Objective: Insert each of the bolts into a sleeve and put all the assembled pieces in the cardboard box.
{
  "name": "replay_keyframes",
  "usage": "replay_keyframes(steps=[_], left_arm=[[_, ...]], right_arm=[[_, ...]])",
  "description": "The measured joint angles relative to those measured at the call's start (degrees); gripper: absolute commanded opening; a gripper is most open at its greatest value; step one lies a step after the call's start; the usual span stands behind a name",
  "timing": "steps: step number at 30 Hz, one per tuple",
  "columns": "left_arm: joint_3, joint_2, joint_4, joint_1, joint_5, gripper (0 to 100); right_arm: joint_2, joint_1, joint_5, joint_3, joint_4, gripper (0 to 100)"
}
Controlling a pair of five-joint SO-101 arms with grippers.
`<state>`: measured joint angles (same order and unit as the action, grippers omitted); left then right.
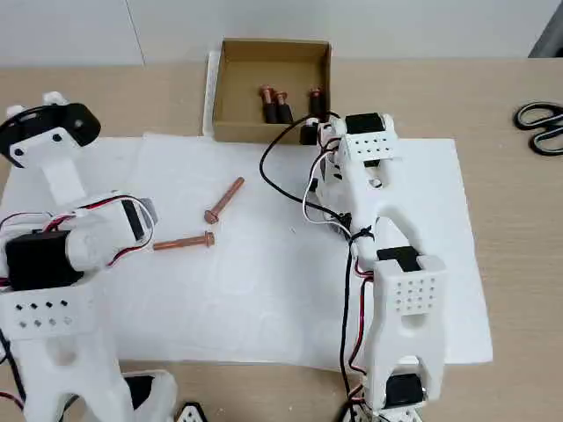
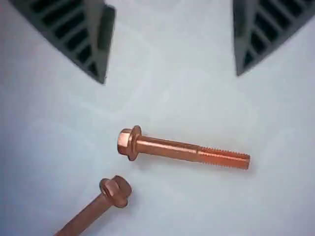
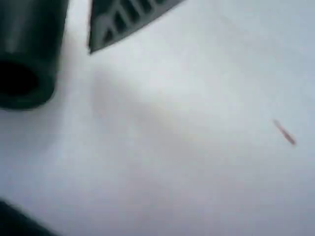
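High view: white sheet (image 1: 264, 299) lies on the tan table (image 1: 515, 229), scissors (image 1: 541, 126) beside it; left fingers (image 2: 81, 29) spread open.

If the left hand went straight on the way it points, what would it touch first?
Most likely the bare white sheet, just short of the copper bolt lying crosswise; the open left hand straddles that spot. Depth is unclear, so it could touch the bolt instead.

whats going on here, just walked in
Two arms are working through an assembly job. Three assembled pieces are already in the cardboard box. Two loose copper bolts lie on the white sheet, with the left gripper open above them. The right arm sits at the box's front, a black sleeve close in its wrist view; whether it's gripped is unclear.
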<state>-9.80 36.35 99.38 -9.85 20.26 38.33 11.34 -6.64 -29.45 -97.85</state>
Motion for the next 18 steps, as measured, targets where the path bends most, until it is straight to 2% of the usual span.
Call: replay_keyframes(steps=[6, 12, 18], left_arm=[[0.00, 0.00, 0.00, 0.00, 0.00, 16], [-1.58, 0.00, 0.00, 0.00, 0.00, 16], [-1.67, 0.00, 0.00, 0.00, 0.00, 16]], right_arm=[[3.69, 0.18, 0.09, -0.09, 1.67, 20.3], [5.01, -0.62, -0.62, -0.79, 1.85, 1.1], [4.40, -2.29, -1.85, -0.88, 2.02, 0.6]])
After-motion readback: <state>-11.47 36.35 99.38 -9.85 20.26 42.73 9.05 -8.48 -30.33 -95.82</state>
